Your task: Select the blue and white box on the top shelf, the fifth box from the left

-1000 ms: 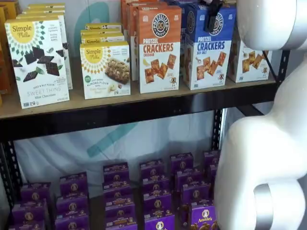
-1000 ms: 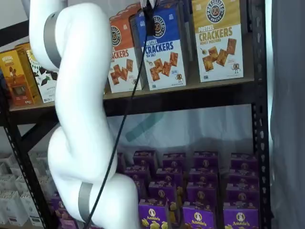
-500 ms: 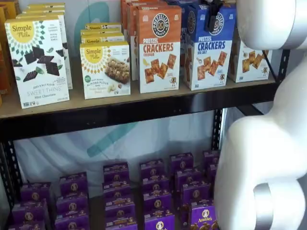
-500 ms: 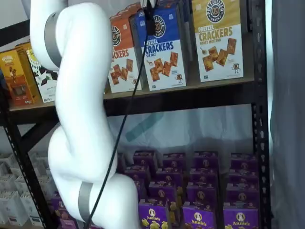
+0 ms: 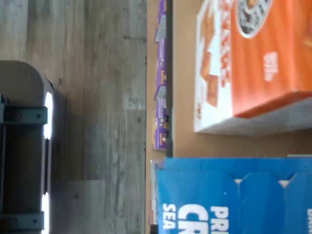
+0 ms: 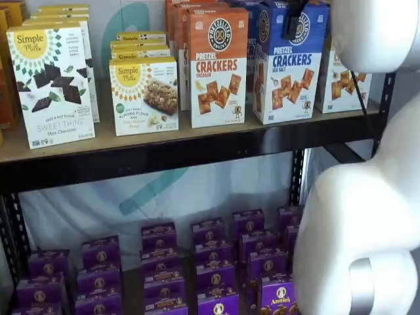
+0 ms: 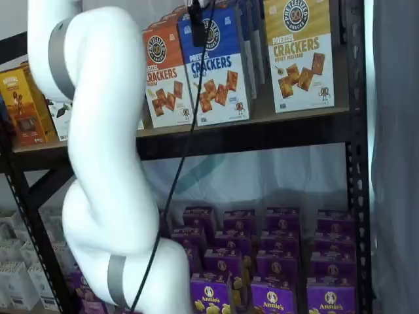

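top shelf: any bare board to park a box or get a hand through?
Bare board on the top shelf shows as a front strip ahead of the boxes and in the gap between the blue and white box and the yellow-topped cracker box. The orange Cheddar box and blue box stand almost touching. The gripper is shut on the blue box's top.

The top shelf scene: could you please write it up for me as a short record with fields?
target: blue and white box, Pretzel Crackers Sea Salt, tilted, front pulled forward
claw: black fingers closed on the target's top edge
shelf: top shelf, tan board, dark front beam
left neighbour: orange Cheddar box, upright
right neighbour: yellow-topped cracker box
below: purple boxes in rows
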You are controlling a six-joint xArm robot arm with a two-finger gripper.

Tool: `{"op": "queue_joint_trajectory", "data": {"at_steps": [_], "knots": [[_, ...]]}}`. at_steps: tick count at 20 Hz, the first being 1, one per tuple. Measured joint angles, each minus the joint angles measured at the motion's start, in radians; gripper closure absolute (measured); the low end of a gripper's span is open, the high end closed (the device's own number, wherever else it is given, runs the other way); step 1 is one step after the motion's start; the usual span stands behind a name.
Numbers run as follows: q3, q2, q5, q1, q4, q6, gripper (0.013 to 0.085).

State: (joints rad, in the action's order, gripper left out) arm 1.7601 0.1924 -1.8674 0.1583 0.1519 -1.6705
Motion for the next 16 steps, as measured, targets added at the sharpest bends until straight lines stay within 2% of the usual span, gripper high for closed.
{"op": "queue_joint_trajectory", "data": {"at_steps": [8,16], "knots": [[-0.118,0.141,-0.031,0.005,0.017,0.006,0.0410],[-0.264,0.288,-0.039,0.008,-0.008,-0.007,0.0410]]}}
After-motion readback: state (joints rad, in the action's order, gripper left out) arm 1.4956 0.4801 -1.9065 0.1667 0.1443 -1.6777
